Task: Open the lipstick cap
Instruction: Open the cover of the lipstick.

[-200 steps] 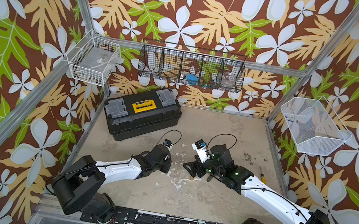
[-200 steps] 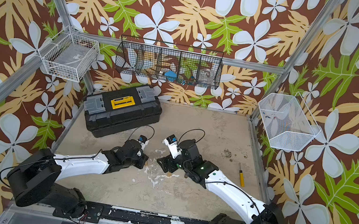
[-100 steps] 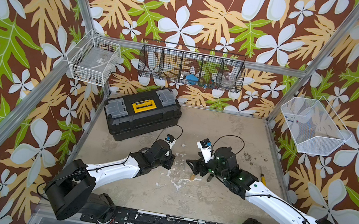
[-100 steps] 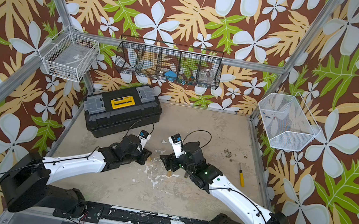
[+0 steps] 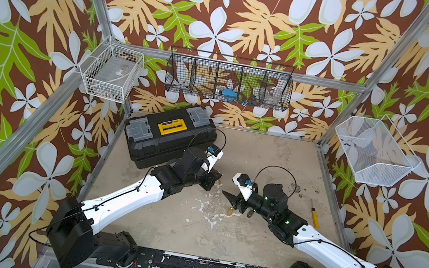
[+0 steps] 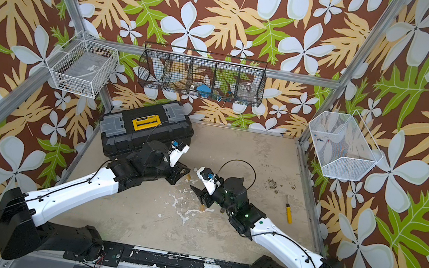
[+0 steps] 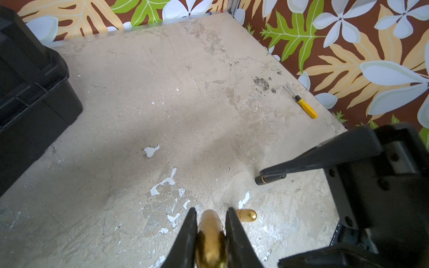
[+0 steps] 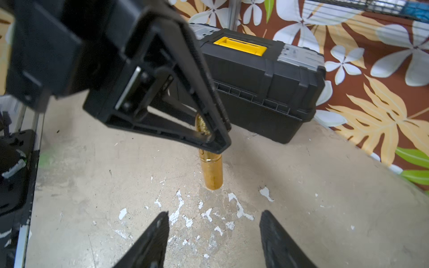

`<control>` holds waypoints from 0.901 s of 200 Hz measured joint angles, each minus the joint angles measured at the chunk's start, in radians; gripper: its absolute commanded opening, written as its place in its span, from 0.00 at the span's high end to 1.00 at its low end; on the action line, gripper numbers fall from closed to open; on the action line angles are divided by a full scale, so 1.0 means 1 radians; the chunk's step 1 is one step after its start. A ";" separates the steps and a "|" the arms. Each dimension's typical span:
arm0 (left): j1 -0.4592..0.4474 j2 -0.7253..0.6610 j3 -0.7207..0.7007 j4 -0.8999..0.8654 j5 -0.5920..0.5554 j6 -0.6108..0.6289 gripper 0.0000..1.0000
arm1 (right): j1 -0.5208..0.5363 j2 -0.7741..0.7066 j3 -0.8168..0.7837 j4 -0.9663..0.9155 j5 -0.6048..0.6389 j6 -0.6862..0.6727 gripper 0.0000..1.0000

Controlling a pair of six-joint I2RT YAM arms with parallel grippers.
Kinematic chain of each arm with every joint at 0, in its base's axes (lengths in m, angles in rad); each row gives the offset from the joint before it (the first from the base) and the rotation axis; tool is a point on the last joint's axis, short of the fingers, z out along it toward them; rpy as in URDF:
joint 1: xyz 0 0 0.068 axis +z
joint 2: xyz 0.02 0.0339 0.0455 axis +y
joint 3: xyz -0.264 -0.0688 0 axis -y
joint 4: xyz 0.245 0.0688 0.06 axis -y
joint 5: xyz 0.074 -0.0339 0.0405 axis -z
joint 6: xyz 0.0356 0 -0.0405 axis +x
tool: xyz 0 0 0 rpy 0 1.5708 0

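Gold tube (image 5: pixel 218 182), top views: only its tip shows, poking out of the left gripper (image 5: pixel 214 176) just beside the toolbox (image 5: pixel 169 133).
Loose piece, top views: a small gold piece lies alone on the table (image 5: pixel 277 157), near the right gripper (image 5: pixel 229 199) and well apart from the tube. We do not take it for the cap.
Toolbox, top views: dark print sits on its yellow panel, too small for us to read.
Left wrist, grip: the left fingers (image 7: pixel 188 234) are clamped on the tube from both sides. The loose gold piece lies on its side just beyond, touching nothing.
Left wrist, writing: a faint mark sits on the loose piece's flank, but we cannot read it.
Left wrist, dark cylinder (image 7: pixel 270 179): short, with a pale ring, it lies by a finger of the right gripper. We cannot tell what it is.
Right wrist, tube: it hangs upright below the left gripper, with a seam ringing it near the top. Its foot does not touch the table.
Right wrist, right gripper: its jaws stand apart with nothing between them, facing the tube but short of it.
Right wrist, writing: we find no lettering or brand.
Progress: we judge the cap still on the held tube.
Left: the right gripper must still grip the cap and pull it off.
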State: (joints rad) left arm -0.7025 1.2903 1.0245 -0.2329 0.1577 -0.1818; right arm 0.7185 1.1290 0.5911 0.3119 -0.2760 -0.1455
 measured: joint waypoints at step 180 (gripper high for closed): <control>0.000 -0.033 0.053 -0.093 0.109 0.029 0.85 | 0.000 0.112 0.060 0.148 -0.128 -0.059 0.62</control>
State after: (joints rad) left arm -0.7025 1.2575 1.0779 -0.3260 0.2668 -0.1524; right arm 0.7185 1.2407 0.6506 0.4603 -0.4038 -0.2047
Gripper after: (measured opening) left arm 0.222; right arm 0.381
